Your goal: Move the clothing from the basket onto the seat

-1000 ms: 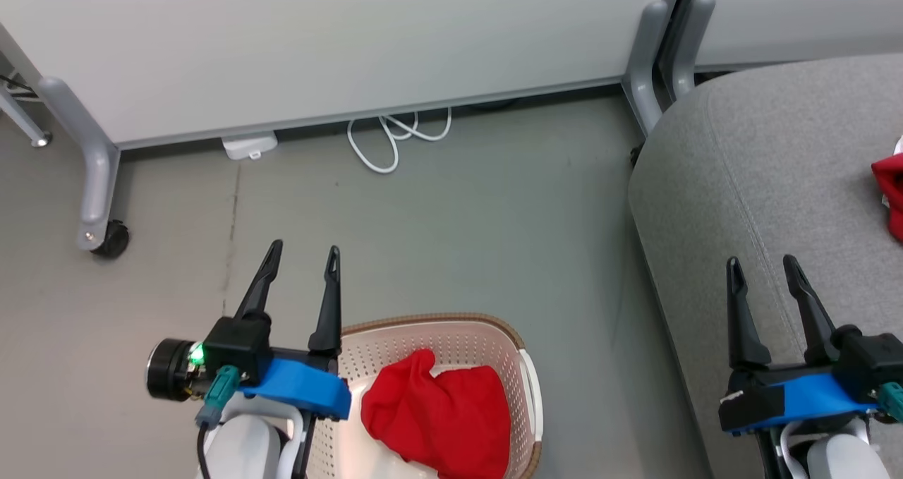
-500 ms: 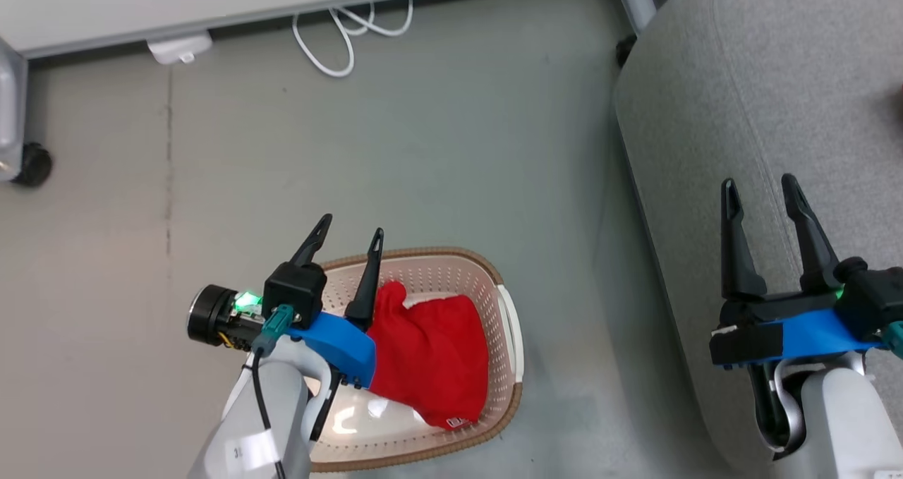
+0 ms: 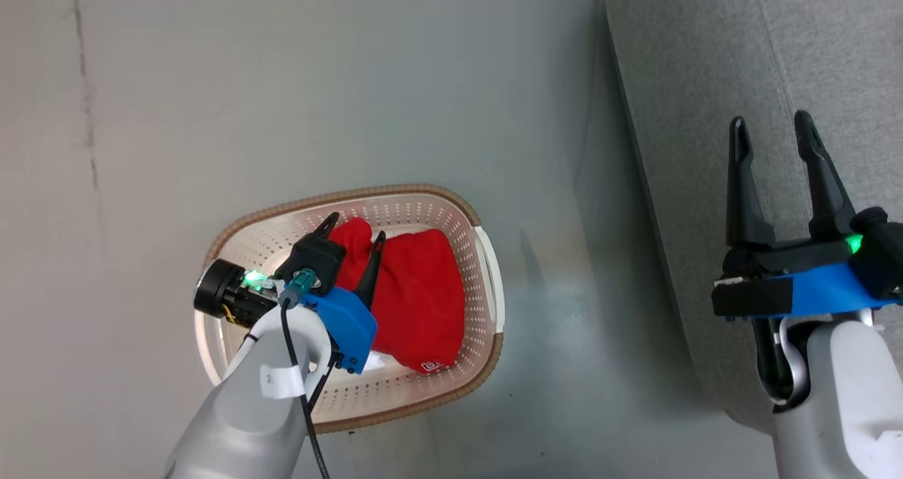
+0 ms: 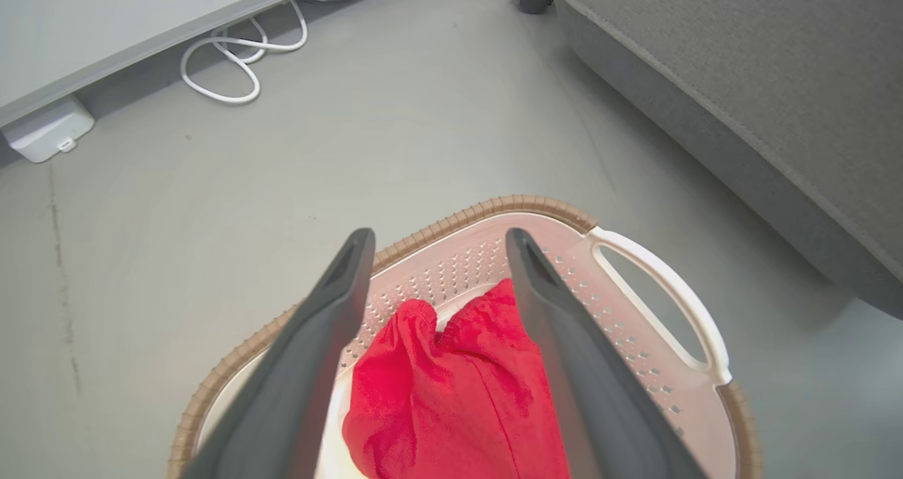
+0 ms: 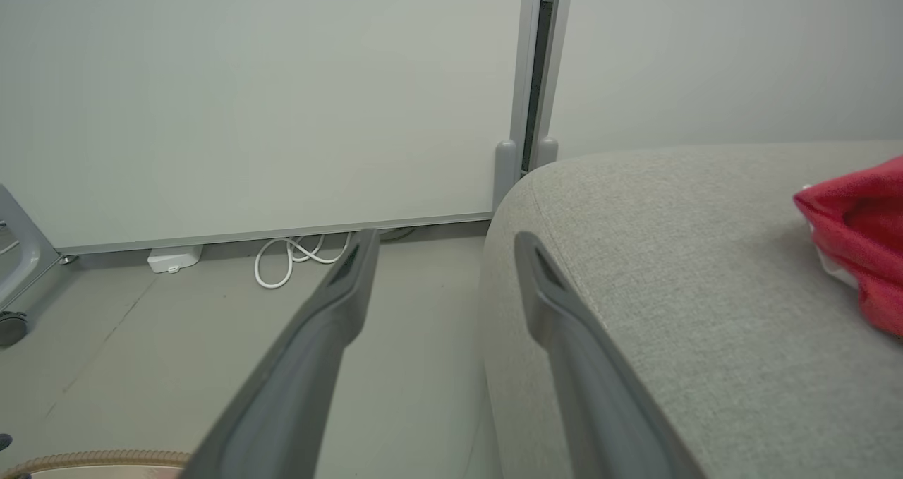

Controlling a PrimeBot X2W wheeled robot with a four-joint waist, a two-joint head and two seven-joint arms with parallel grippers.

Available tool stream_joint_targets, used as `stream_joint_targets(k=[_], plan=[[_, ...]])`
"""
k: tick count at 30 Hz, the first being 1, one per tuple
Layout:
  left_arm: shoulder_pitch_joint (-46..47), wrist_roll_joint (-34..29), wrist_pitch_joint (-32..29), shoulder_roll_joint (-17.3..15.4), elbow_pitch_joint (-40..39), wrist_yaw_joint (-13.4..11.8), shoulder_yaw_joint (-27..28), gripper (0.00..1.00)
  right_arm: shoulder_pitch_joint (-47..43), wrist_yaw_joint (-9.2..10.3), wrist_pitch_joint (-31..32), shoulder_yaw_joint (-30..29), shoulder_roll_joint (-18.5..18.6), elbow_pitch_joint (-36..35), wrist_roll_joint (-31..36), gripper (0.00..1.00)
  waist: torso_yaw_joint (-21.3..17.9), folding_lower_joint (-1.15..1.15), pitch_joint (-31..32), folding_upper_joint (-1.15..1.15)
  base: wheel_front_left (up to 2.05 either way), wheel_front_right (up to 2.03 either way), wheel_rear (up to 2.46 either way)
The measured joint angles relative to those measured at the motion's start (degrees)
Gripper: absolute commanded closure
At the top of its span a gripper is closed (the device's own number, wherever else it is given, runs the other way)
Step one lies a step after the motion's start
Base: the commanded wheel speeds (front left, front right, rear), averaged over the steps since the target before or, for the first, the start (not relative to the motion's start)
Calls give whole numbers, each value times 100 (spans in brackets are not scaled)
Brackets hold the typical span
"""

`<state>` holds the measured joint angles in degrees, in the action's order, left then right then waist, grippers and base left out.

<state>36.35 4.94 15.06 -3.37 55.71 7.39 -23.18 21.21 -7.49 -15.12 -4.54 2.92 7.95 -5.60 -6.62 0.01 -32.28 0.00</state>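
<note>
Left gripper (image 3: 354,230), jaws spread, hung over red garment (image 3: 420,288) in laundry basket (image 3: 423,214), apparently poised to grasp; right gripper (image 3: 772,125), likewise spread, hovered over sofa seat (image 3: 684,56).

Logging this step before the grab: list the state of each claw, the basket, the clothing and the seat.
left claw: open, empty, poised over the basket's contents.
right claw: open, empty, above the seat's edge.
basket: upright on the floor, holding clothing.
red clothing: crumpled heap in the basket, not gripped.
seat: one garment lying on it.
red garment: bunched on the seat, untouched.
</note>
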Motion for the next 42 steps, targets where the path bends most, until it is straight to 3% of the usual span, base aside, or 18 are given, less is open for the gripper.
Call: stream_joint_targets(k=[16,31,42], plan=[[932,597,-245,27,1516,1,-886,0,381,0,0,-89,22,-245,140,0,-74,0,-1073,0,0,0,0],[1408,1704,-1029,46,1657,1,-1122,0,670,0,0,-22,57,-471,164,0,-94,-1,-1902,0,0,0,0],[1778,2290,-1179,48,1573,1,-1423,0,763,0,-7,15,55,-630,164,0,-158,-1,-2430,0,0,0,0]])
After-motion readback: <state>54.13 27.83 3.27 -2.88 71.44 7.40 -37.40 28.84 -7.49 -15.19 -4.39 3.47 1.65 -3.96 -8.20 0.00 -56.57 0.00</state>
